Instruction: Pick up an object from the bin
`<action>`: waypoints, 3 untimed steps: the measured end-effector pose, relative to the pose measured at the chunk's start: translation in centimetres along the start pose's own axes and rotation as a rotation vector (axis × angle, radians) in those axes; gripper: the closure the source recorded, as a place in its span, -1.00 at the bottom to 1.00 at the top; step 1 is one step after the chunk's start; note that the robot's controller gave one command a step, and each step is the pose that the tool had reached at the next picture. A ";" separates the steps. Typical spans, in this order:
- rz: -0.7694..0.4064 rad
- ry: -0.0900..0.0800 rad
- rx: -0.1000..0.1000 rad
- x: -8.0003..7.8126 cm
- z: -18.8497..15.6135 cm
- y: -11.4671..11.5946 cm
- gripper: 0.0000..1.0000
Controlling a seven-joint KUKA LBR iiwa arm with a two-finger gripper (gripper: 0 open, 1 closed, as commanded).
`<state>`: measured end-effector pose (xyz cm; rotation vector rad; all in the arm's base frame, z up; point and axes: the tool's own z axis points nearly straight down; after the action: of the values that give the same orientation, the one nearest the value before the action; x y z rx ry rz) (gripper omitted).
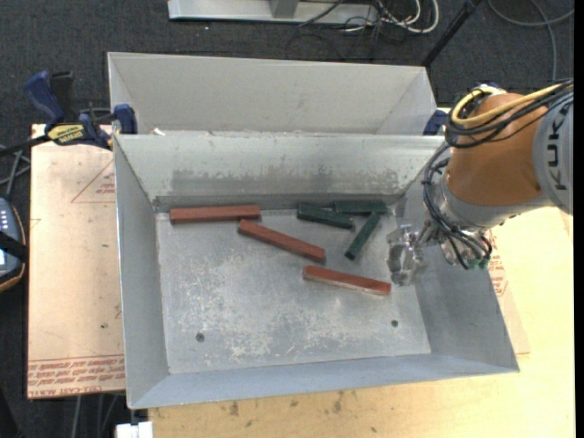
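Note:
My gripper (pixel 402 261) hangs at the bin's right side, just past the right end of a red-brown bar (pixel 347 281) lying flat on the floor. Nothing shows between its metal fingers. To the upper left of the gripper lie dark green bars (pixel 341 216), one of them (pixel 363 235) slanting down toward the red-brown bar. Another red-brown bar (pixel 281 241) lies diagonally in the middle of the bin.
A third red-brown bar (pixel 215 213) rests along the back wall at the left. The bin's sloped right wall rises close behind the gripper. The left and front parts of the floor hold no things.

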<state>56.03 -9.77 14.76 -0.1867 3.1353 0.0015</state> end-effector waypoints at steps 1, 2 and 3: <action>-0.370 -0.004 0.002 0.1 -2.6 -0.2 -1.00; -0.371 -0.003 0.001 0.1 -2.6 -0.2 -1.00; -0.458 0.000 -0.001 2.0 7.7 4.3 1.00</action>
<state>53.56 -5.77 7.10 -0.8939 3.0109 0.0028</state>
